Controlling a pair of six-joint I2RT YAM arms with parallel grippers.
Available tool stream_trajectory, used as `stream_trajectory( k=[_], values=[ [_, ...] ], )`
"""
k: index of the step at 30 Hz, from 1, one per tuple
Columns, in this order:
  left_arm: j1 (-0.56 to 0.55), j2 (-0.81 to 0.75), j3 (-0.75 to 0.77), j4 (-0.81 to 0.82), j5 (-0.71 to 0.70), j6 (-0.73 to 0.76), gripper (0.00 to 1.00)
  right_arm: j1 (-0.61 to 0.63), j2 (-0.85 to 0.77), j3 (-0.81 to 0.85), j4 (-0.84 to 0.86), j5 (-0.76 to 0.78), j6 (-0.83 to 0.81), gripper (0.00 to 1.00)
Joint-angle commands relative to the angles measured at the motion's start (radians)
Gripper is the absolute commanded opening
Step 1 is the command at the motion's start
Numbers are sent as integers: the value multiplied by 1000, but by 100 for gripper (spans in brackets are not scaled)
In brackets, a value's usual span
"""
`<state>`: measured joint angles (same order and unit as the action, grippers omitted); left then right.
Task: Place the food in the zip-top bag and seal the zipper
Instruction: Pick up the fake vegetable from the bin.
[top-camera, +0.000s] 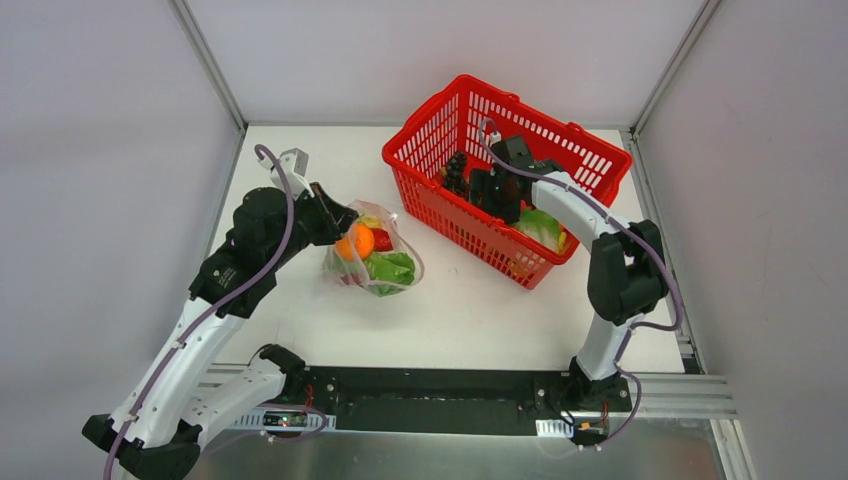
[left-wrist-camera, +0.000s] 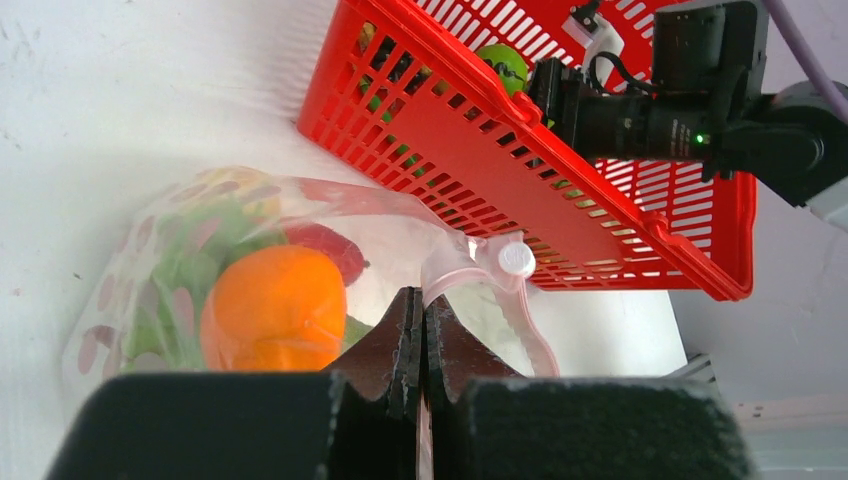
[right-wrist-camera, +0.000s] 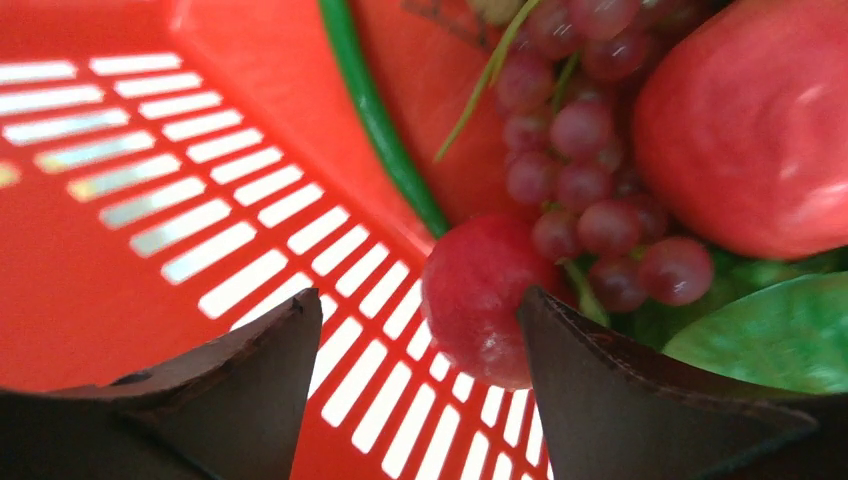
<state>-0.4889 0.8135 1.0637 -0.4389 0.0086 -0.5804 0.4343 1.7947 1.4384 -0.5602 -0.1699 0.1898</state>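
The clear zip-top bag (top-camera: 378, 258) lies on the white table with an orange piece (top-camera: 356, 243), a red fruit (top-camera: 381, 240) and green leaves (top-camera: 392, 268) inside. My left gripper (left-wrist-camera: 422, 300) is shut on the bag's mouth edge by the pink zipper strip (left-wrist-camera: 470, 272), near its white slider (left-wrist-camera: 516, 259). The orange piece (left-wrist-camera: 275, 305) and red fruit (left-wrist-camera: 328, 247) show through the plastic. My right gripper (right-wrist-camera: 420, 300) is open inside the red basket, low over its floor. A small round red fruit (right-wrist-camera: 478, 300) sits between its fingers, against the right finger (right-wrist-camera: 600, 380). The pale-green cabbage (top-camera: 541, 229) lies in the basket.
The red plastic basket (top-camera: 430, 205) stands at the back right, a short way from the bag. It also holds a grape bunch (right-wrist-camera: 585, 170), a large pink-red fruit (right-wrist-camera: 750, 120), a green bean (right-wrist-camera: 380, 120) and a green leaf (right-wrist-camera: 770, 335). White walls enclose the table.
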Motion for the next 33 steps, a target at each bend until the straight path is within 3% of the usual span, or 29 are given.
stream_trajectory(
  k=[1,7,17,22,24,27,33],
  values=[
    [10,-18,7,48,15,4,0,-1,40,47,-126,121,-19,77],
    [10,-13,2,56,25,-1,0,0,76,59,-166,277,-26,81],
    [10,1,-9,70,39,-7,0,-1,169,53,-148,140,-76,83],
    [10,-1,-8,68,48,-11,0,-1,198,71,-123,137,-61,79],
    [10,-6,-14,68,44,-13,0,-1,163,57,-87,118,-57,71],
    [10,-4,-14,68,43,-13,0,-1,90,43,-38,94,-41,59],
    [10,28,3,66,70,-12,0,-1,-167,-108,204,4,10,53]
  ],
)
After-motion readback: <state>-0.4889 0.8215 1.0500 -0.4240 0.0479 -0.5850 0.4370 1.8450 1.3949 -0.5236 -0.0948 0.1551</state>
